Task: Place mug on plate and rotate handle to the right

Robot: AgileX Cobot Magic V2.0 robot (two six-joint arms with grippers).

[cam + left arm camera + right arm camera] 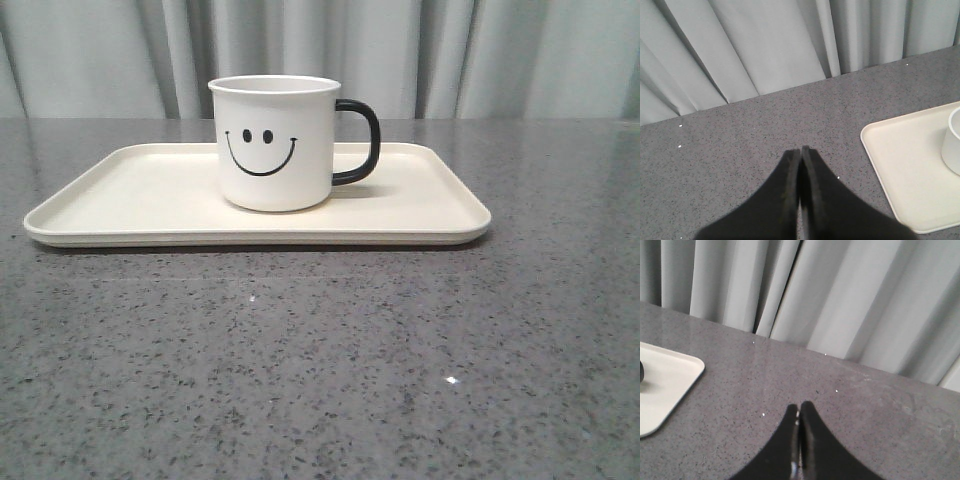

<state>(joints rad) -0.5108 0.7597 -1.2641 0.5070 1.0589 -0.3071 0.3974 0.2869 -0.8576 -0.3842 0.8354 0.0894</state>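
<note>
A bare stretch of speckled grey table (320, 380) fills the near ground, and neither arm shows in the front view. Beyond it lies the plate (130, 205), long side to the camera, with the mug (275, 143) standing upright on it, a little right of the plate's middle, smiley face turned to the near side. The handle (362, 142) juts to the right, clear of the plate's rim. Judged from this, both parts of the task look done. The left gripper (800, 152), seen from its wrist camera, hangs over the table left of the plate with its jaws together and nothing between them; the plate's left end and a sliver of the mug sit at the edge of that view. The right gripper (799, 407) hangs over the table right of the plate, jaws likewise together and empty, with only the plate's right corner and a dark bit of the handle in its view. Grey curtains (450, 55) close off the far side. The risk from here is small: any fresh sweep of either arm across the plate could clip the mug, turn the handle off its heading or nudge the plate along the smooth tabletop.
</note>
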